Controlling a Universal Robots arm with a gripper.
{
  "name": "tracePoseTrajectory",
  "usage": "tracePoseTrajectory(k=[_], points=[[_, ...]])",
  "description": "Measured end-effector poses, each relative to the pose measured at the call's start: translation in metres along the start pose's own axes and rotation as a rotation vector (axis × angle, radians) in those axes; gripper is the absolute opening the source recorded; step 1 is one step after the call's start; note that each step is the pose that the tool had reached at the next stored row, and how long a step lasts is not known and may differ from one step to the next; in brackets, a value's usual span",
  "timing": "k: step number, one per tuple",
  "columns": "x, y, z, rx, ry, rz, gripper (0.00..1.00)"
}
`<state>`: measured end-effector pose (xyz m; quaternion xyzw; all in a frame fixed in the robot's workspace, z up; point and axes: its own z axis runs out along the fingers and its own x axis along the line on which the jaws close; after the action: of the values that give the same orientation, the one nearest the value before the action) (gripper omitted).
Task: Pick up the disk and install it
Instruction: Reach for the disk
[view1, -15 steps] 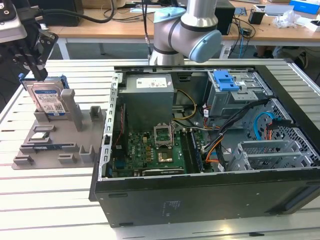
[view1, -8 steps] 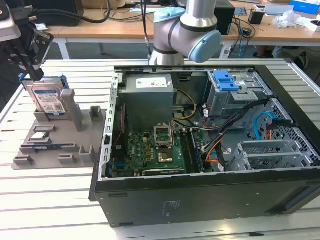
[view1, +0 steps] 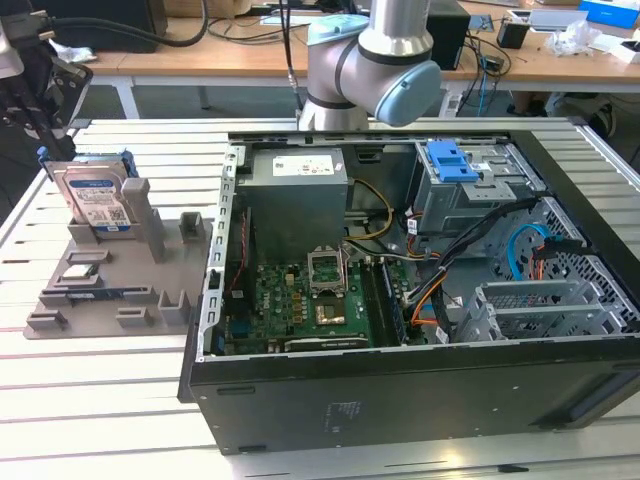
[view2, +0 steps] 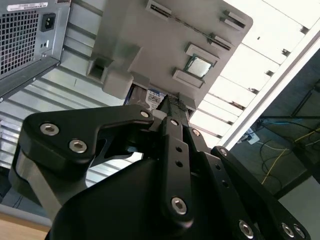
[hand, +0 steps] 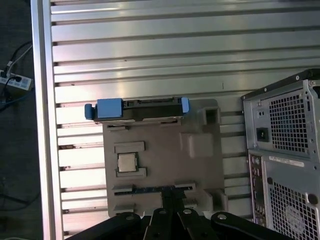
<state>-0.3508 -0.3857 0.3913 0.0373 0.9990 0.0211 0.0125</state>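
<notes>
Exterior view looks down across the open computer case (view1: 400, 400); both wrist views face the grey fixture plate (hand: 165, 167) (view2: 150, 40)

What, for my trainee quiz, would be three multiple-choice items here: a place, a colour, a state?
1. Where is the disk? A in the grey holder beside the computer case; B inside the case; C on a shelf.
2. Its bracket is: A red; B blue; C green.
3. The disk: A lies flat; B stands on edge; C hangs in the air.
Answers: 1 A, it sits in the holder outside the case. 2 B, blue ends show. 3 B, the first wrist view shows it edge-on.
</notes>
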Motion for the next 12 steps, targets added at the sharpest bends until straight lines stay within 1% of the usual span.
tracePoseTrajectory(k=[2,3,4,8,9,12], points=[[0.0077,0.0027,0.0004,0.0024,-0.0001,0.000,0.11],[0.0143,0.0053,0.0009,0.0066,-0.0006,0.000,0.11],[0.0192,0.0080,0.0017,0.0102,-0.0009,0.000,0.11],[0.0262,0.0118,0.0037,0.0109,-0.0008,0.000,0.11],[0.0301,0.0138,0.0059,0.0109,-0.0010,0.000,0.11],[0.0326,0.0175,0.0113,0.0118,-0.0010,0.000,0.11]])
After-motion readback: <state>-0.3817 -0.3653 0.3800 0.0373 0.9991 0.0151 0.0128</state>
